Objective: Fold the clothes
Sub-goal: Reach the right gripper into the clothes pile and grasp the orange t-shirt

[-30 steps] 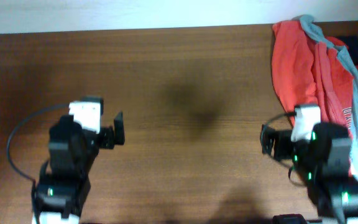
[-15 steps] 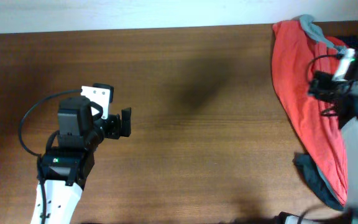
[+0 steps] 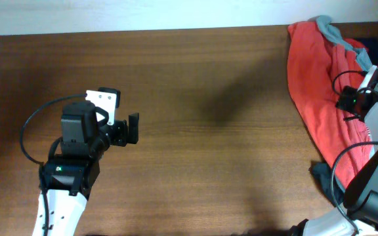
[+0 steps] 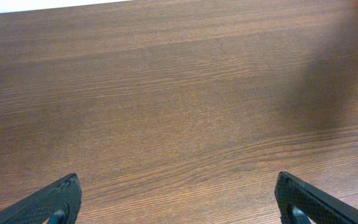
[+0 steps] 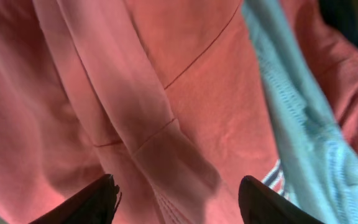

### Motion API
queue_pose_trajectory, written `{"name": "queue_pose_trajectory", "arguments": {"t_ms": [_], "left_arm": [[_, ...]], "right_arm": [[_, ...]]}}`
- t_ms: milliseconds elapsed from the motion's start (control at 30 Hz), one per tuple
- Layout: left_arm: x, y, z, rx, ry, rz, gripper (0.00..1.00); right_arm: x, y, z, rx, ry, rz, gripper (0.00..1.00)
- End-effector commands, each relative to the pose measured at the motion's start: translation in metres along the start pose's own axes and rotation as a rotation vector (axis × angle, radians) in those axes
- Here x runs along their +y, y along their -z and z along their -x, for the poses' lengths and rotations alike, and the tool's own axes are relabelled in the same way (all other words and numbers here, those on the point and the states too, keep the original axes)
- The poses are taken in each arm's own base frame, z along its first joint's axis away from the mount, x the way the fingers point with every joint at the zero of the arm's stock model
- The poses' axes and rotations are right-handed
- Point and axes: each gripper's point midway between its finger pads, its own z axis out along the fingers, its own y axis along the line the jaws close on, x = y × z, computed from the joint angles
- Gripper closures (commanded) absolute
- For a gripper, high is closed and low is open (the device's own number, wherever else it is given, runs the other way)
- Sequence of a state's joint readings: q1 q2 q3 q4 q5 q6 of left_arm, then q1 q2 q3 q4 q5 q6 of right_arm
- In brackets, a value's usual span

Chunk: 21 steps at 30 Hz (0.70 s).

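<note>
Dark wood-grain table [image 3: 209, 151] against a white wall [image 3: 143, 13].

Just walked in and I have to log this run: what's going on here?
Two robot arms work at a table. The right gripper hangs over an orange-red shirt in the crumpled pile of clothes at the table's right edge, jaws open, gripping nothing. A grey-blue garment lies across that shirt. The left gripper hovers over the table, jaws open and empty. Nothing is folded yet.

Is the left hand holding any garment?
No, the left hand is open over the wooden table, with no cloth in it.
</note>
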State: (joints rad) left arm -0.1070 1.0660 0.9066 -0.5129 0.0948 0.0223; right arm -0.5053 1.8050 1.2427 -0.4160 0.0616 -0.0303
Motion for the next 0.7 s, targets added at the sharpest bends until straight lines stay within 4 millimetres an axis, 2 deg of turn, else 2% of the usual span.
{"name": "queue_pose_trajectory", "arguments": {"t_ms": [0,67,133,200,367,500,667], "left_arm": [[-0.0009,0.0045,0.0100,-0.027,0.007,-0.010,0.01],[-0.0009,0.0045,0.0100,-0.027,0.007,-0.010,0.01],[-0.0009,0.0045,0.0108,-0.030,0.006,-0.010,0.01],[-0.0009,0.0045,0.0109,-0.030,0.006,-0.010,0.01],[-0.0009,0.0045,0.0109,-0.030,0.006,-0.010,0.01],[-0.0009,0.0045,0.0109,-0.030,0.006,-0.010,0.01],[-0.0009,0.0045,0.0111,-0.031,0.006,-0.010,0.01]], "right_arm": [[-0.0019,-0.0095,0.0011,0.002,-0.006,0.001,0.36],[-0.0018,-0.0099,0.0015,0.000,-0.006,0.001,0.40],[-0.0018,-0.0100,0.0024,-0.004,-0.006,0.001,0.51],[-0.0018,-0.0100,0.0022,-0.003,-0.006,0.001,0.58],[-0.0018,-0.0100,0.0018,-0.001,-0.006,0.001,0.59],[-0.0017,-0.0104,-0.0011,0.011,-0.005,0.001,0.53],[-0.0010,-0.0150,-0.0068,0.029,-0.004,0.002,0.54]]}}
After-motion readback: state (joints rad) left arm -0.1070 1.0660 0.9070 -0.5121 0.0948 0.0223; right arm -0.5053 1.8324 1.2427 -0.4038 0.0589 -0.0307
